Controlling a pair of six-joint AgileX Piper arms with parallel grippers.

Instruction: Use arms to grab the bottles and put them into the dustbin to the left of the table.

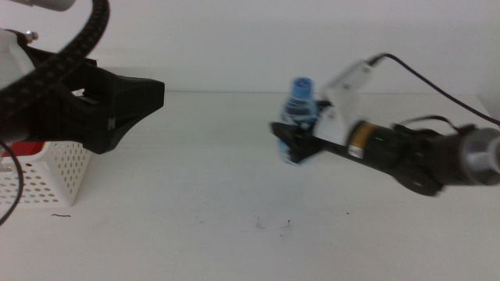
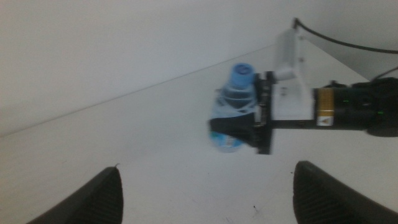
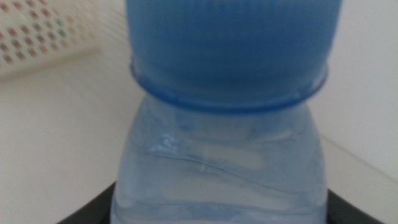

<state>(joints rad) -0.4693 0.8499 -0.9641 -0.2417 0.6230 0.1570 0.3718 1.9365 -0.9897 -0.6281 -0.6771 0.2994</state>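
Note:
My right gripper (image 1: pixel 294 142) is shut on the small clear water bottle (image 1: pixel 298 117) with the blue cap, right of the table's middle. The right wrist view is filled by the bottle (image 3: pixel 221 168) and its cap (image 3: pixel 230 50), with the dark jaws at both lower corners either side of it. In the left wrist view the bottle (image 2: pixel 235 106) is held by the right gripper (image 2: pixel 249 127). My left gripper (image 1: pixel 137 109) hangs open at the left, above the dustbin (image 1: pixel 58 176), its jaws wide apart (image 2: pixel 208 168) and empty.
The white lattice dustbin (image 3: pixel 43 31) stands at the table's left edge, and something red (image 1: pixel 23 148) shows inside it. A thick black cable runs from the left arm, and a thin one from the right. A few dark specks (image 1: pixel 273 225) lie on the white table (image 1: pixel 195 203).

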